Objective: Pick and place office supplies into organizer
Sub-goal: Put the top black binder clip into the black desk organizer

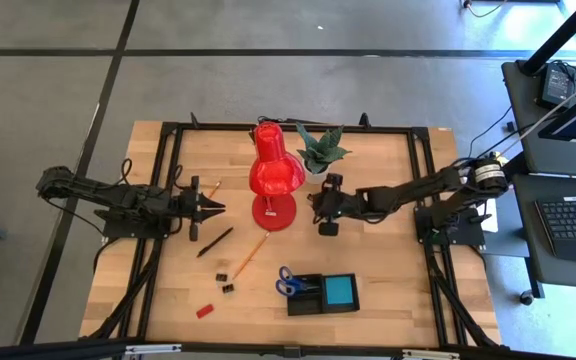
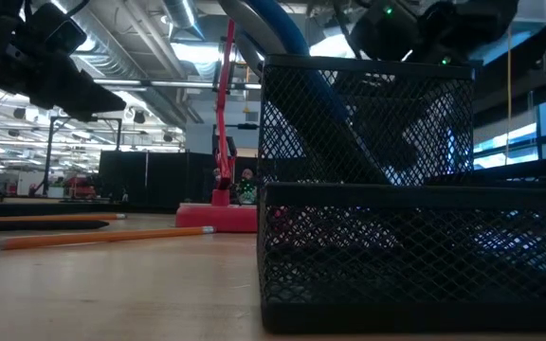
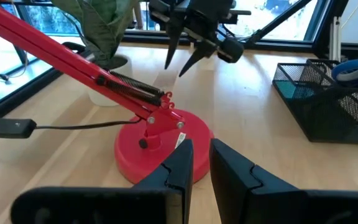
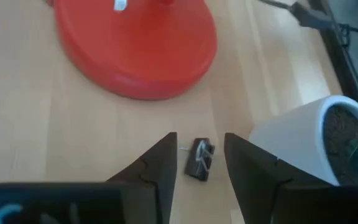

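Right gripper (image 4: 196, 163) parted, above small black clip (image 4: 201, 158) at 3 o'clock of lamp base (image 4: 135, 46), nothing gripped. Left gripper (image 1: 213, 207) narrowly open, empty, at 9 o'clock.

right gripper (image 4: 196, 158) fingers spread above small black clip (image 4: 200, 158); red lamp base (image 4: 135, 46) and white plant pot (image 4: 303, 140) crowd either side.
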{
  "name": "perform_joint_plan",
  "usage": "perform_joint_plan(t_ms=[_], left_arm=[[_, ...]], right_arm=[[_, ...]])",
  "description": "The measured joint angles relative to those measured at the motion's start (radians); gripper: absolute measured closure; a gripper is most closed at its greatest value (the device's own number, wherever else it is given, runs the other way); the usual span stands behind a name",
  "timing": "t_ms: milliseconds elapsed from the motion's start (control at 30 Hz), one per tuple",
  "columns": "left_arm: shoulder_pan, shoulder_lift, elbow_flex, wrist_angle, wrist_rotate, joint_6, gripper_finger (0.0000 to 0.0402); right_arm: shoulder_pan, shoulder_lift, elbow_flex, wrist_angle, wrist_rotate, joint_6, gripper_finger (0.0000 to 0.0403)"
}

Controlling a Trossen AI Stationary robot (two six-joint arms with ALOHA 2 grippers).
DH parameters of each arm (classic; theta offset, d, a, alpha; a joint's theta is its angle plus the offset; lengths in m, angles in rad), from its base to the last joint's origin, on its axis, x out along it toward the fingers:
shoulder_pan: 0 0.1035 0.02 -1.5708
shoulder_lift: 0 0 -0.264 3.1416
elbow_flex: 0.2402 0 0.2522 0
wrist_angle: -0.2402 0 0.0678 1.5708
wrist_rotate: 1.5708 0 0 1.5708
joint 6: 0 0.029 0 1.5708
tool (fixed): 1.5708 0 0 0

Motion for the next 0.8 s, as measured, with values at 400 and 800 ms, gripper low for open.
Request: perform_joint_plan(t_ms=[400,800], left_arm=[[0.000,0.014,0.000,-0.002,-0.002,0.007,0.0355],[0.000,0.014,0.000,-0.004,-0.003,0.008,0.0355]], right_arm=[[-0.022,0.145,-0.003,0.071,0.083,0.002,0.0266],[-0.061,0.159,-0.003,0.075,0.015,0.061,0.0290]])
